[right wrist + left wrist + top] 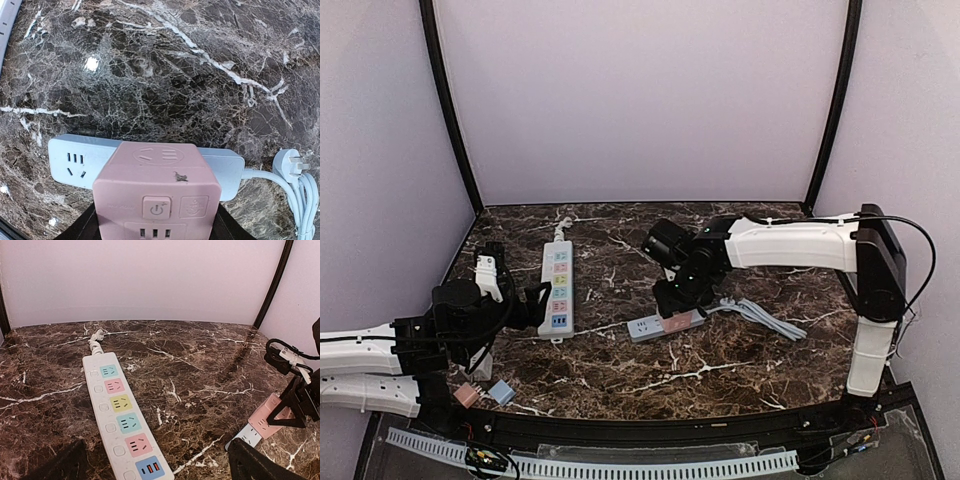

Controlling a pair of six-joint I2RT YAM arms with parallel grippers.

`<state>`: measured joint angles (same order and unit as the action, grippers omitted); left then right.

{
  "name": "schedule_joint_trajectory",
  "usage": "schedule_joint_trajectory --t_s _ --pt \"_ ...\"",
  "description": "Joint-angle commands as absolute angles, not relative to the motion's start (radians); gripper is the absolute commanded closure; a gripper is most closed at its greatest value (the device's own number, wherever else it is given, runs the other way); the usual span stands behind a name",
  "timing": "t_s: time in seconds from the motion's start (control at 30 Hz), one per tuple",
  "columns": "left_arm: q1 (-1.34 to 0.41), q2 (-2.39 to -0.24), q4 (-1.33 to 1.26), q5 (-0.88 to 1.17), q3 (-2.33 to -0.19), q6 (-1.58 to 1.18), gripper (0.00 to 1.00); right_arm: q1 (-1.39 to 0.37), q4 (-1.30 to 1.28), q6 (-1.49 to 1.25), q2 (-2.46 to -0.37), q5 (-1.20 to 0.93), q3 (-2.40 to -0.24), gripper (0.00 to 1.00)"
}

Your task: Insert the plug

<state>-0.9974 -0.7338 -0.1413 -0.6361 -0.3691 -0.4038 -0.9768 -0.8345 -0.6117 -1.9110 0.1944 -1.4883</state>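
Gripping the pink socket block point(157, 185) by its two sides with the right gripper point(672, 303), jaws standing about half apart and dark fingers point(80, 231) pressing against the block's lower flanks in the right wrist view. Holding that block across the middle of the pale blue power strip point(75, 162), touching it and covering its centre; not showing whether the block is seated in the strip or only resting on it. Displaying a round three-slot outlet on the block's upper face, with a power button and a further row of slots nearer the camera. Leaving the white plug point(292, 165) lying on the marble table point(150, 65) just beside the strip's right end, pins bare and in no socket, its white cable point(300, 210) running down alongside it. Reaching in from the right side of the table with the right arm, wrist bending down over the small strip in the overhead view.

Holding the left gripper point(536, 298) spread wide, gripping nothing, sitting low near the near end of the long white power strip point(117, 410). Facing along that strip's row of coloured outlets: blue, pink, yellow, blue, pink, then a blue panel with orange ports closest to the camera. Trailing the long strip's own cord point(95, 342) off its far end toward the back wall. Showing the two strips well apart, the small one lying to the right of the long one.
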Motion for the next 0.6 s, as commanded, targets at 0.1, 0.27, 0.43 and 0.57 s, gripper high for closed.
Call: schedule_joint_trajectory --t_s 0.1,0.27,0.43,0.57 --pt "-0.995 -0.736 -0.156 -0.64 -0.346 -0.392 0.01 -0.924 -0.942 -0.549 -1.909 0.288 -1.452 0.16" --pt "-0.996 -0.733 -0.153 -0.653 -0.345 -0.39 0.01 -0.925 -0.924 -0.539 -1.859 0.296 -1.461 0.01" --pt "-0.996 -0.736 -0.153 -0.663 -0.345 -0.387 0.01 -0.925 -0.916 -0.527 -1.814 0.291 -1.472 0.01" --pt "-0.995 -0.744 -0.155 -0.672 -0.345 -0.383 0.01 -0.925 -0.899 -0.519 -1.757 0.298 -1.479 0.01"
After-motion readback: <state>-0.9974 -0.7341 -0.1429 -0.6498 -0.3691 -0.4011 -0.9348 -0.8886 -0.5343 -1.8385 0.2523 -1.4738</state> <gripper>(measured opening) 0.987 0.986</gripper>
